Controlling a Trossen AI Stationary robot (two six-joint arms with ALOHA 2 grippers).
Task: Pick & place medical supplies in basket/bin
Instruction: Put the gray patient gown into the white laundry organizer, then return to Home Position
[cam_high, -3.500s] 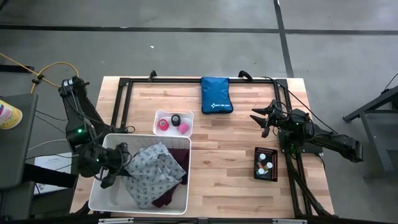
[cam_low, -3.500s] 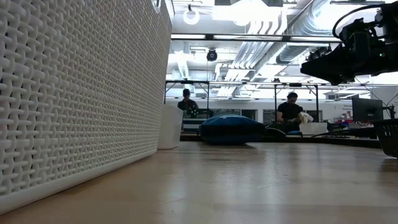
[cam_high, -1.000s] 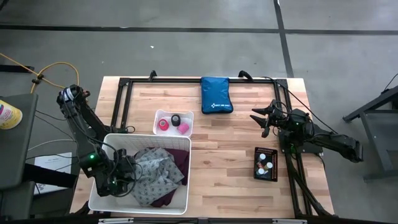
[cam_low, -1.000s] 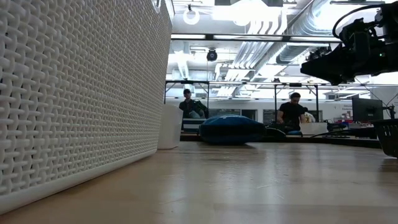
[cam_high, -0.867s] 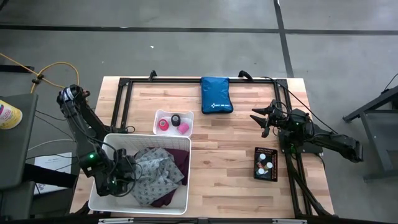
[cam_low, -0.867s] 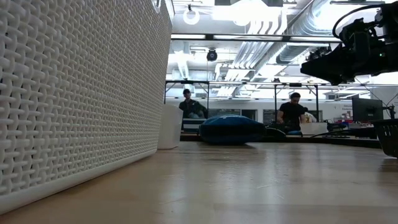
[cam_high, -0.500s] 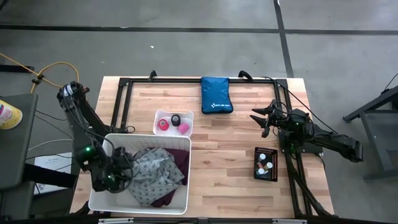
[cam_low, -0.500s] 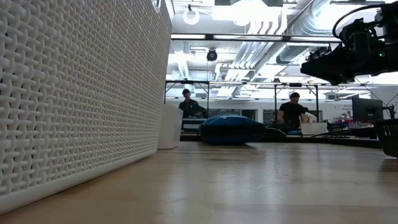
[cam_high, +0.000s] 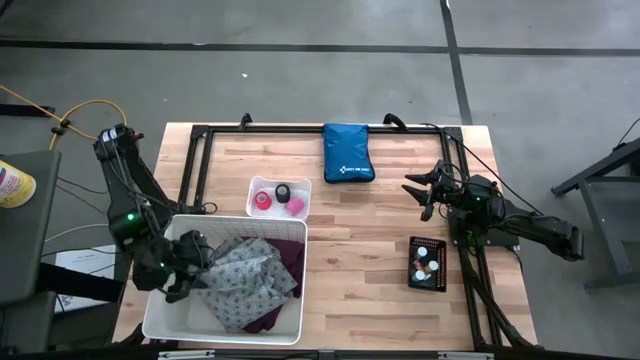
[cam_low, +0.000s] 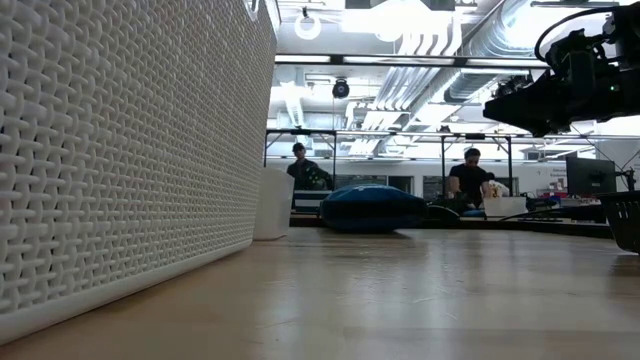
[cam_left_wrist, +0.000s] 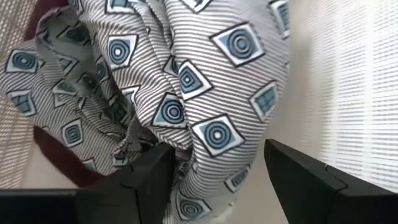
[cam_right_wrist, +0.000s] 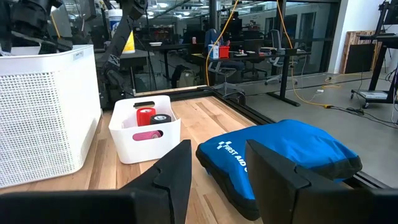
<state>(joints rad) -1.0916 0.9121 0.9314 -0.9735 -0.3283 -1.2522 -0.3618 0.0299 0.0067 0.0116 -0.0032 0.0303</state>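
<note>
The grey-white patterned cloth lies crumpled in the big white basket, on top of the purple cloth. My left gripper stands open inside the basket at the cloth's left side. One red, one black and one pink tape roll sit in a small white bin. White-capped vials stand in a black tray. My right gripper hangs open above the table's right side, with nothing between its fingers. My left gripper has its open fingers on either side of a bunched fold of the patterned cloth. The fold lies close to one finger, and I cannot tell whether they touch. Bare basket floor shows beside the other finger.
A blue zip pouch lies at the table's far edge. A black frame runs along the table's left, far and right edges. The middle of the wooden table is bare. People sit at desks far behind the table.
My left gripper has moved inside the basket toward the table's far edge and slightly to the left, and has opened. The patterned cloth's left part now shows more beside it. The right arm has kept still.
</note>
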